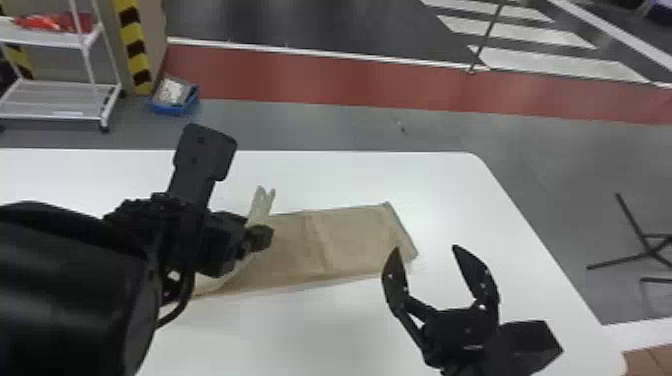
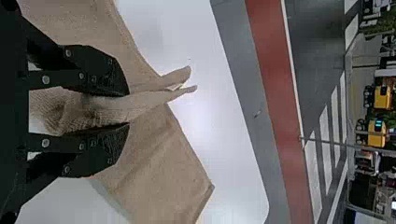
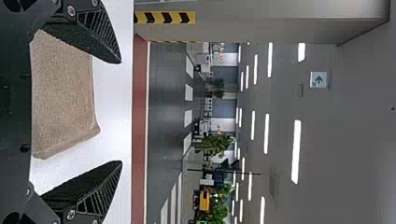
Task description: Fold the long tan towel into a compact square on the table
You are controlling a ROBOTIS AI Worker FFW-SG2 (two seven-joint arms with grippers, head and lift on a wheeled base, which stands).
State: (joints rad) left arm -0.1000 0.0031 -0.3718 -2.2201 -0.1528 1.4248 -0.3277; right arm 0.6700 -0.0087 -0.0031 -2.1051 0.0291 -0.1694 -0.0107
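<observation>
The long tan towel (image 1: 345, 240) lies across the white table, its right end flat and its left part bunched upward at my left gripper (image 1: 257, 240). In the left wrist view the left gripper (image 2: 128, 109) is shut on a pinched fold of the towel (image 2: 159, 163), and the fold's tip sticks out past the fingers. My right gripper (image 1: 425, 250) stands open near the towel's right end, nothing between its fingers. From the right wrist, the open gripper (image 3: 121, 112) has the towel's end (image 3: 65, 98) beyond it, lying on the table.
The white table (image 1: 320, 175) has a rounded far right corner and a slanting right edge. Beyond it on the floor are a blue bin (image 1: 172, 102) and a white wheeled rack (image 1: 60, 100) at the left, and a black metal stand (image 1: 645, 245) at the right.
</observation>
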